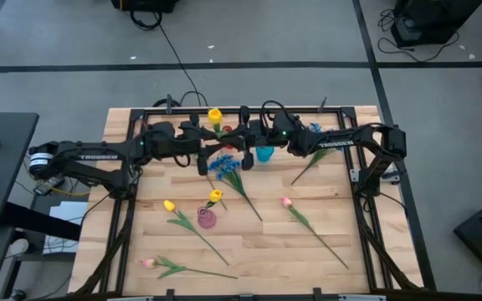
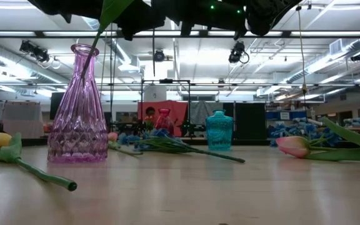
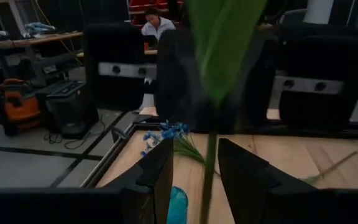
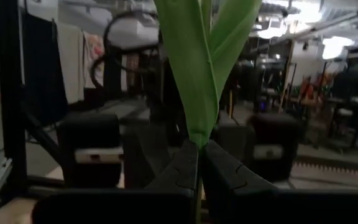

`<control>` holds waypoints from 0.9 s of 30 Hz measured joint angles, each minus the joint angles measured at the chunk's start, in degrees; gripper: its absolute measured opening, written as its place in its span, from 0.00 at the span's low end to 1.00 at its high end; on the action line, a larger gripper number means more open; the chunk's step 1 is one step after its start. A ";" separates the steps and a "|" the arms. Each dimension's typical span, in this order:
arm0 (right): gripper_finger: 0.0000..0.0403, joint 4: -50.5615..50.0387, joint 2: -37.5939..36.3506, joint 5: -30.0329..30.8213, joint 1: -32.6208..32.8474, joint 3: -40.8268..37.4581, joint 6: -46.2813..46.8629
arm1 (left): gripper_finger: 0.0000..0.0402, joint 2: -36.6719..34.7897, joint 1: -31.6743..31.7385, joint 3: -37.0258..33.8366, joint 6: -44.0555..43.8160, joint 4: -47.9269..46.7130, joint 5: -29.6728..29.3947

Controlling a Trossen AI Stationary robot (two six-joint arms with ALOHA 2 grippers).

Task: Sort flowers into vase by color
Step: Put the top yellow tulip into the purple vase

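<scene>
A yellow tulip (image 1: 214, 114) is being held aloft at the upper middle of the high view, where the two arms are meeting above the far edge of the counter (image 1: 350, 251). The right gripper (image 4: 199, 163) is pinching its green stem, its jaws closed on it just beneath the leaves, while the left gripper (image 3: 196, 167) is straddling the same stem with its jaws partly apart, and whether they are touching it cannot be told. Just below them in the high view, a blue vase (image 1: 264, 154) and a red vase (image 1: 227, 130) are standing near the grippers, with blue clustered blooms (image 1: 222, 165) lying beside them. Toward the centre, a pink vase (image 1: 207, 219) is standing with a second yellow tulip (image 1: 216, 196) in it and a third yellow tulip (image 1: 170, 206) lying close by. A pink tulip (image 1: 287, 201) is lying to the right of centre and another pink tulip (image 1: 148, 262) at the lower left.
</scene>
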 joint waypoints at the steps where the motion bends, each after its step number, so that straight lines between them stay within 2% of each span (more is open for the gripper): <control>1: 0.05 -0.51 0.00 -0.03 -0.16 0.00 0.07 | 0.33 -0.28 0.00 -0.02 0.10 -0.06 0.00; 12: 0.05 -2.49 -0.04 -0.29 -0.47 0.02 0.24 | 0.31 -1.89 0.11 -0.02 0.31 -4.28 -0.48; 16: 0.05 -3.27 -0.04 -0.12 -0.45 0.02 0.17 | 0.21 -1.89 0.11 -0.02 1.27 -4.52 -1.22; 20: 0.05 -3.78 -0.04 0.24 -0.45 0.02 0.36 | 0.05 -1.89 0.11 -0.02 1.54 -4.60 -1.82; 24: 0.07 -4.41 -0.04 0.43 -0.45 0.02 0.66 | 0.03 -1.89 0.11 -0.02 1.48 -4.98 -1.80; 27: 0.15 -6.02 -0.38 0.39 -0.43 0.02 1.61 | 0.02 -1.89 0.11 -0.02 1.44 -5.36 -1.86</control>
